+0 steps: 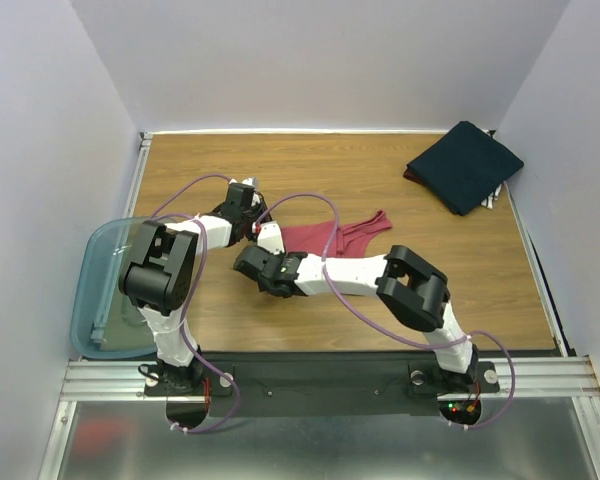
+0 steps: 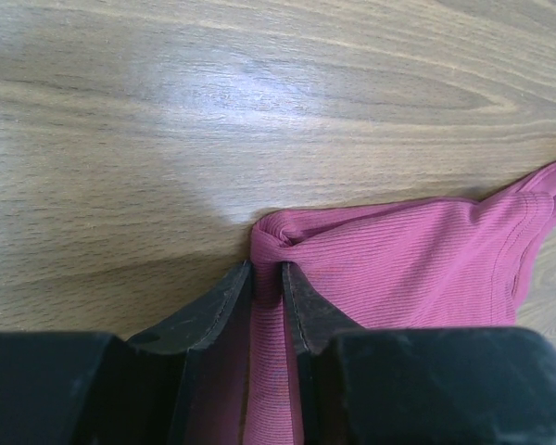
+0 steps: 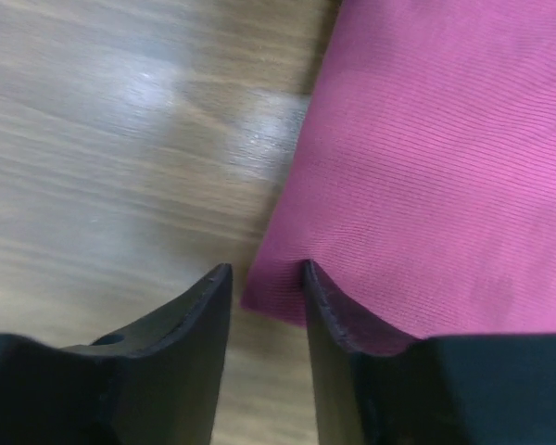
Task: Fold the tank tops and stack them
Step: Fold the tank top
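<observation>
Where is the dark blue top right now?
The folded dark navy cloth tank top lies at the far right corner of the wooden table in the top view, apart from the dusty red cloth tank top spread mid-table.

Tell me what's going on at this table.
The robot is working on a maroon tank top lying in the middle of the table. The left hand pinches a bunched edge of it. The right hand straddles another edge with its jaws apart, not yet gripping. A navy top already sits folded in the far right corner, and a teal bin sits at the left edge.
</observation>
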`<state>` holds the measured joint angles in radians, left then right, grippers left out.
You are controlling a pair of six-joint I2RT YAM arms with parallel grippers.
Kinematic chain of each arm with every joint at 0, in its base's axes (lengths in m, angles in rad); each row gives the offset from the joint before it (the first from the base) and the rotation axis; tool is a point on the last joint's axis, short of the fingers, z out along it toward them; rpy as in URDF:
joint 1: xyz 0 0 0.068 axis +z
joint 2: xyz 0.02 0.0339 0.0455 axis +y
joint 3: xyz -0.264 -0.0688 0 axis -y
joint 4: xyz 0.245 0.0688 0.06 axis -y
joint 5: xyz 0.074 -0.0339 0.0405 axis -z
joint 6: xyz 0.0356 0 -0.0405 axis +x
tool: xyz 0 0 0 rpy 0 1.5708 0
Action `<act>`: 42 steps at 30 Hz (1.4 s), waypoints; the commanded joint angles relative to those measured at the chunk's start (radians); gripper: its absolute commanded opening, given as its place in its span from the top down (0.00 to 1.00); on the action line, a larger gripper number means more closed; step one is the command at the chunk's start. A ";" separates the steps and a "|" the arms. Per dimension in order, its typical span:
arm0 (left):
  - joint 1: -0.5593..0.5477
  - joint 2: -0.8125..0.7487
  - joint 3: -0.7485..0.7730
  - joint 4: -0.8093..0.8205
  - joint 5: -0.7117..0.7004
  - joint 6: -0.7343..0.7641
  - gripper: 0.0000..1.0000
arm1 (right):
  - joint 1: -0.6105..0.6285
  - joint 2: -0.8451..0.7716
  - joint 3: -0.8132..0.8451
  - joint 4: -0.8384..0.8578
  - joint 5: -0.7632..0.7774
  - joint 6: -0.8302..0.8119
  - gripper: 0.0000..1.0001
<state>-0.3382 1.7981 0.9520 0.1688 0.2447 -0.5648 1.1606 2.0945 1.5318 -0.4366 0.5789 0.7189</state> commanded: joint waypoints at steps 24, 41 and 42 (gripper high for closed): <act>0.002 -0.091 -0.038 0.080 0.024 -0.035 0.65 | 0.025 -0.097 -0.126 -0.036 -0.096 -0.041 0.94; -0.008 -0.140 -0.199 0.193 0.076 -0.081 0.57 | -0.024 -0.248 -0.315 0.067 -0.217 -0.044 0.96; -0.010 -0.143 -0.202 0.195 0.077 -0.080 0.57 | -0.025 -0.245 -0.315 0.067 -0.217 -0.042 0.97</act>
<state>-0.3401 1.6741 0.7628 0.3088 0.2989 -0.6468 1.1446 1.8851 1.2278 -0.3935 0.3843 0.6838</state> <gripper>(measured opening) 0.422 0.109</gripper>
